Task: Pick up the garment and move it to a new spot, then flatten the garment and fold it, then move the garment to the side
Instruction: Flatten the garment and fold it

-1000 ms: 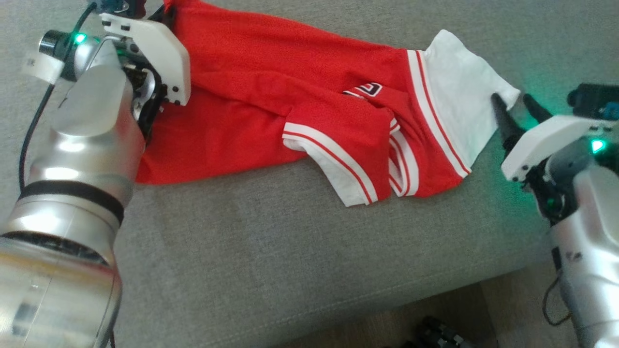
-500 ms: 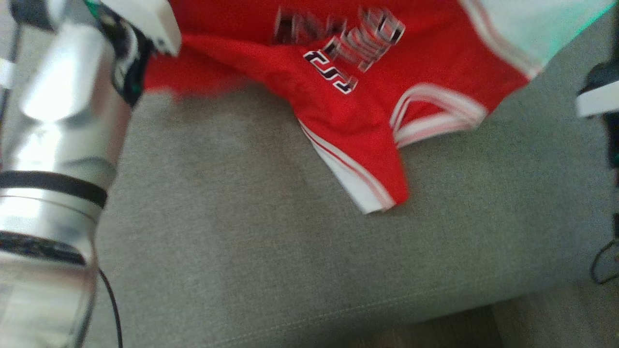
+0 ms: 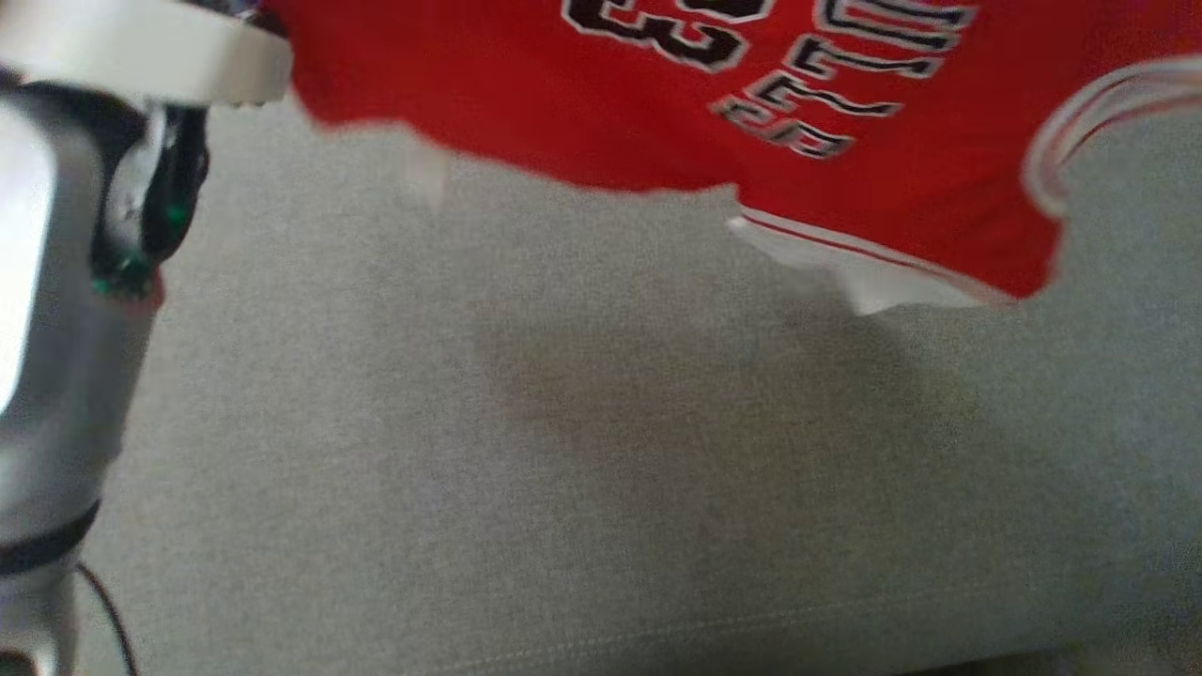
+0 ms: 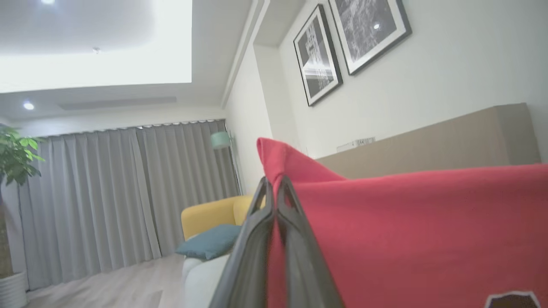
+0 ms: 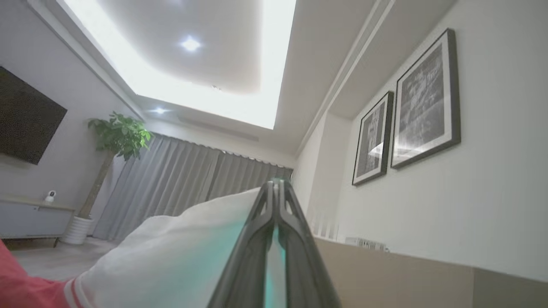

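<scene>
Red garment [image 3: 657,113], a jersey with black and white lettering, is hanging across the far edge of the head view. Its lower hem and a white-trimmed sleeve are dangling free above the grey cushion [image 3: 563,488]. A second ago it was lying crumpled on that cushion; now it is spreading out in the air between the two arms and casting a soft shadow [image 3: 704,394] on the upholstery beneath it.

On the left, the left gripper [image 4: 274,184] is pinching a peak of red cloth, its two dark fingers pressed together with the fabric rising out from between them. On the right, the right gripper [image 5: 274,185], which a second ago was standing spread beside the white sleeve [image 5: 171,252], is now clamping that sleeve between closed fingers. Both wrist views are looking up at the walls and ceiling, so the fingers appear to be pointing upward with the cloth draping below them.

This suggests the pick-up is under way: both ends are being held and the jersey is being carried clear of the cushion. Moving it to a new spot, flattening, folding and setting it aside are all waiting to be done. The low-hanging sleeve is looking likely to drag or bunch when the garment is lowered.
</scene>
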Tool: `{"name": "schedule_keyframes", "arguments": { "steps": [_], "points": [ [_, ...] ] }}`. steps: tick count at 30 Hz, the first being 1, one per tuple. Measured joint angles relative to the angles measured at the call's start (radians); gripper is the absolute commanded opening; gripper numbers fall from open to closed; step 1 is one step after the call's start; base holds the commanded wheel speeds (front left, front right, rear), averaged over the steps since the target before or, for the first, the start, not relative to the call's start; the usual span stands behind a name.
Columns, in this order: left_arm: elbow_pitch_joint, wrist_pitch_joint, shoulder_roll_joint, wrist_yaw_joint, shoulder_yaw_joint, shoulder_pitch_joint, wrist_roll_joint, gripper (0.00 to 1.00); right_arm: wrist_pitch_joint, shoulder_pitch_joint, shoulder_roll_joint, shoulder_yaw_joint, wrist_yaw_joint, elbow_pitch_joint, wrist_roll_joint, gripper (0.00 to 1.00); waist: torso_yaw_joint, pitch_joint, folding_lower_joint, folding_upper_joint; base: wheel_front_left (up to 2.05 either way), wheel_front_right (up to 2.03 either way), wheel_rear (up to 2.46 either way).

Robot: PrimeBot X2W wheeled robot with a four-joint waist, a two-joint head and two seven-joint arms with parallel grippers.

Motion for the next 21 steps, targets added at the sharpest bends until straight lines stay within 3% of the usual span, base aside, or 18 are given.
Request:
{"name": "schedule_keyframes", "arguments": {
  "steps": [6, 10, 15, 21],
  "points": [
    [-0.324, 0.168, 0.083, 0.060, 0.039, 0.069, 0.003, 0.00, 0.081, -0.172, -0.062, -0.012, 0.000, -0.023, 0.087, 0.00, 0.021, -0.043, 0.0000, 0.0000, 0.00, 0.00, 0.00],
    [-0.379, 0.217, 0.110, 0.064, 0.047, 0.075, -0.013, 0.00, 0.114, -0.202, -0.081, 0.005, 0.000, 0.037, 0.120, 0.00, 0.029, -0.045, 0.0000, 0.0000, 0.00, 0.00, 0.00],
    [-0.359, 0.235, 0.110, 0.070, 0.055, 0.081, -0.040, 0.00, 0.126, -0.202, -0.081, 0.035, 0.000, 0.161, 0.149, 0.00, 0.035, -0.029, 0.0000, 0.0000, 0.00, 0.00, 0.00],
    [-0.177, 0.188, 0.059, 0.052, 0.045, 0.078, -0.083, 0.00, 0.108, -0.274, -0.074, 0.150, 0.000, 0.369, 0.186, 0.00, 0.038, 0.017, 0.0000, 0.0000, 0.00, 0.00, 0.00]
  ]
}}
